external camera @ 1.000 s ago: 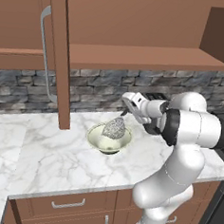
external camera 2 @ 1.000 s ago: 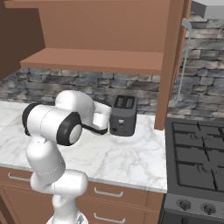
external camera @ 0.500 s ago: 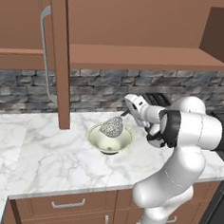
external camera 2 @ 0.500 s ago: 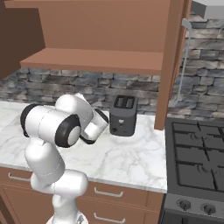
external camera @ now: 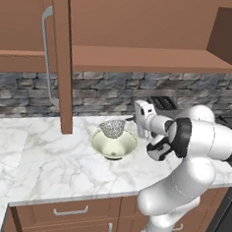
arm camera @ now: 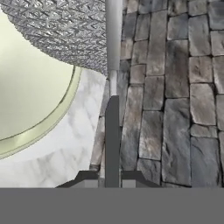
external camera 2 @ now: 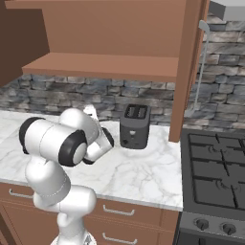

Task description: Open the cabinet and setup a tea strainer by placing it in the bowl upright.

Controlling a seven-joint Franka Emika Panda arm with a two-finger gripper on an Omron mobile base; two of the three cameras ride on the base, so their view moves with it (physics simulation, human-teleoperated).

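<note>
1. Tea strainer [external camera: 112, 128]: mesh basket sits over the far rim of the bowl [external camera: 114, 143], tilted up from a second ago, when it hung down in the bowl.
2. Its handle runs right toward the gripper [external camera: 139, 121]; in the hand view the jaws are clamped on the handle [arm camera: 113, 52], not released.
3. Bowl on the marble counter [external camera: 45, 166], just right of the open cabinet [external camera: 58, 59] door.
4. Arm elbow has dropped and swung near; toaster [external camera 2: 134, 125] unmoved behind it.
5. Judgement: placement nearly done; let go once the basket seats upright.
</note>
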